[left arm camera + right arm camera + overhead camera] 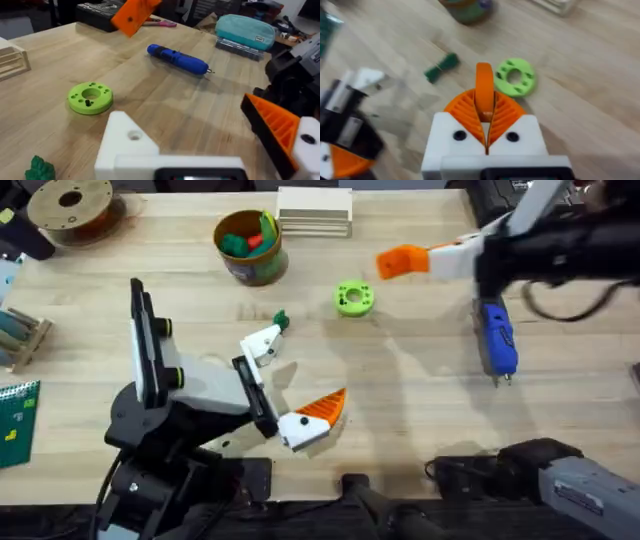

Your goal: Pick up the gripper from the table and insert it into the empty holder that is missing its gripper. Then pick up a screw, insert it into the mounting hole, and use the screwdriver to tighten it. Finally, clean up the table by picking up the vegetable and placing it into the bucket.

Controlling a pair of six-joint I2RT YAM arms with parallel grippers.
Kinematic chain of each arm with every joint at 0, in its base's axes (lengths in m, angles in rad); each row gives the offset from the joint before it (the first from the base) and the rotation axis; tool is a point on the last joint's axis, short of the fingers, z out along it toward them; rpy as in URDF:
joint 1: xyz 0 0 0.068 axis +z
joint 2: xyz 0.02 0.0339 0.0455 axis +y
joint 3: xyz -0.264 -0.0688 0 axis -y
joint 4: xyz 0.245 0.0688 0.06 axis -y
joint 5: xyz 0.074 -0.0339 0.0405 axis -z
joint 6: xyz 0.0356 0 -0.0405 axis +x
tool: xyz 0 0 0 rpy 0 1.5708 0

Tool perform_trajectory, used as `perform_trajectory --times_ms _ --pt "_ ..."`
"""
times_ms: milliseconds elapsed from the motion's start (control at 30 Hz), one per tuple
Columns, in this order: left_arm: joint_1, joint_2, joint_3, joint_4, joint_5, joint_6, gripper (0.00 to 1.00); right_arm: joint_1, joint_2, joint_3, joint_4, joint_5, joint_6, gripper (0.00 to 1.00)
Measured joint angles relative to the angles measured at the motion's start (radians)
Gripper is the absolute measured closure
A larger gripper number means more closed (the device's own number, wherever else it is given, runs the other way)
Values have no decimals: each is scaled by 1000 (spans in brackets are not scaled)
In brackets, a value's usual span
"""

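Between the right pincer's [485,122] closed orange pads, the gripper [484,90] is clamped upright above the table [420,420]. Below it lie the green disc [515,76] and vegetable [441,67]; the left pincer [290,385] gapes wide, its bare holder [262,343] beside that vegetable.

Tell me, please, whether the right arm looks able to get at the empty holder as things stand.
Probably yes. The right gripper, shut on the orange gripper, hangs above the table. The holder faces open space, and the green disc and vegetable lie low near the route.
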Motion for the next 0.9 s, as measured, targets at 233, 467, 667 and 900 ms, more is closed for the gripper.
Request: perform_trajectory --times_ms 233,467,667,900 --pt "0 0 0 0 0 0 14 -1 137 -319 490 -357 467 982" --pt "0 0 0 0 0 0 13 122 246 -353 641 -549 750 982" --pt "0 0 0 0 -1 0 14 201 383 -353 794 -688 877 982" --pt "0 0 0 2 -10 0 14 202 465 -353 942 -788 1025 982"
